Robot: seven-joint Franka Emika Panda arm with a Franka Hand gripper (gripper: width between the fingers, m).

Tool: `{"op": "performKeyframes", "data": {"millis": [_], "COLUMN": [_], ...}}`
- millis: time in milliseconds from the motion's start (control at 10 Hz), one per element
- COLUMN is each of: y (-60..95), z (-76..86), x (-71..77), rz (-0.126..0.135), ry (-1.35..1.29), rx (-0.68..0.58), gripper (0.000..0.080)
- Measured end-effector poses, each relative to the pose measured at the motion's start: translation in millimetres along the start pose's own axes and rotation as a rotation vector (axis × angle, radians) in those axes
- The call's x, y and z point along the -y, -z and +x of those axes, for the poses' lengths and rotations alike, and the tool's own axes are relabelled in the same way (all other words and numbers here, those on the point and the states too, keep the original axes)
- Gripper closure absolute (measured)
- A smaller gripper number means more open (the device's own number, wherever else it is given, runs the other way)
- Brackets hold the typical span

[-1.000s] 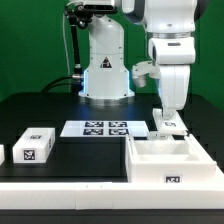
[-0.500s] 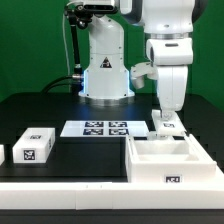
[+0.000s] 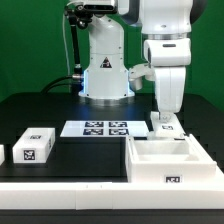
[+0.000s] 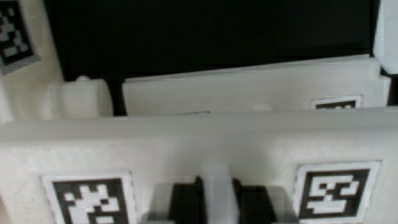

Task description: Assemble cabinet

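The cabinet's big white box (image 3: 170, 176) stands open-topped at the front on the exterior view's right. My gripper (image 3: 165, 115) hangs just behind the box's far rim. It is shut on a white tagged door panel (image 3: 168, 127) and holds it roughly flat. In the wrist view my dark fingers (image 4: 178, 203) pinch a white rib of that panel (image 4: 214, 150), with a square tag on either side. A further white tagged part (image 4: 231, 88) lies just beyond the panel. Another white tagged cabinet piece (image 3: 35, 144) lies on the exterior view's left.
The marker board (image 3: 105, 128) lies flat at the table's middle, in front of the robot base (image 3: 105, 70). A small white piece (image 3: 2, 152) shows at the exterior view's left edge. The table is black with a white front edge (image 3: 70, 185).
My gripper, with the door panel in it, has shifted slightly toward the exterior view's left. Nothing else has moved.
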State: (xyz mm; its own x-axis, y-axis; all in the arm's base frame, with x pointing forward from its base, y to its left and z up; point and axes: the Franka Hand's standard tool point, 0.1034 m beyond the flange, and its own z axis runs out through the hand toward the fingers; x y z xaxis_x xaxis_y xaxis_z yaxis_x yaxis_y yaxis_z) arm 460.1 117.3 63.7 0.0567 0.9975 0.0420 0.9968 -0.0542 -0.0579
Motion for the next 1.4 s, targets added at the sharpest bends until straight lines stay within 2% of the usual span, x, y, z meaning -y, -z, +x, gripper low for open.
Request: {"op": "performKeyframes", "data": {"millis": [500, 1000, 1400], "y": [-3.0, 1.3, -1.8], "z": [4.3, 8.1, 7.0], "x": [2.8, -15.8, -16.2], "rz": [0.009, -0.009, -0.004], "ry": [-0.002, -0.001, -0.005], "rx": [-0.001, -0.013, -0.015], "gripper": [0.0737, 0.0737, 0.0737]}}
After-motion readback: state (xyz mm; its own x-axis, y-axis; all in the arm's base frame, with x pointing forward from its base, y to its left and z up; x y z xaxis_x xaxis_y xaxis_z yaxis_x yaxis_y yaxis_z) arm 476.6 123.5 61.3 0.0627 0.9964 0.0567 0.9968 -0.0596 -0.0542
